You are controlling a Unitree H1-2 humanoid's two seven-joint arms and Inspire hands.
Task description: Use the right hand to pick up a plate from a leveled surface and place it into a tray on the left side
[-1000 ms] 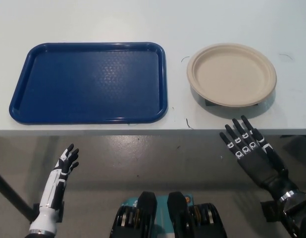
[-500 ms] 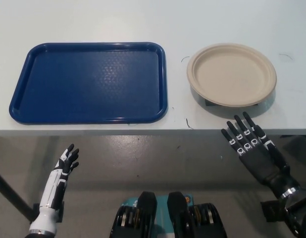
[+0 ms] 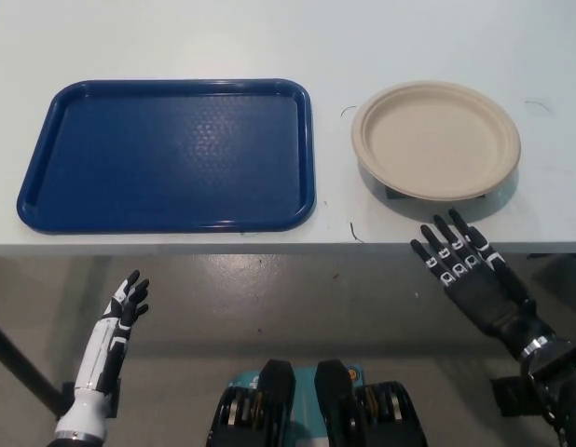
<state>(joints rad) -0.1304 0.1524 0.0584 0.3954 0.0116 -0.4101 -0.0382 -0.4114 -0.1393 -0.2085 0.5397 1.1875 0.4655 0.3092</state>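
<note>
A beige round plate rests on a small dark stand at the right of the white table. To its left lies a blue tray with nothing in it. My black right hand is open, fingers spread, at the table's front edge just below the plate and apart from it. My white left hand rests open below the table edge at the lower left, under the tray.
The table's front edge runs across the picture; grey floor lies below it. A thin dark mark lies on the table between tray and plate.
My right hand has crept forward and slightly left, its fingertips now reaching the table's front edge under the plate. Left hand, tray and plate are unchanged.
</note>
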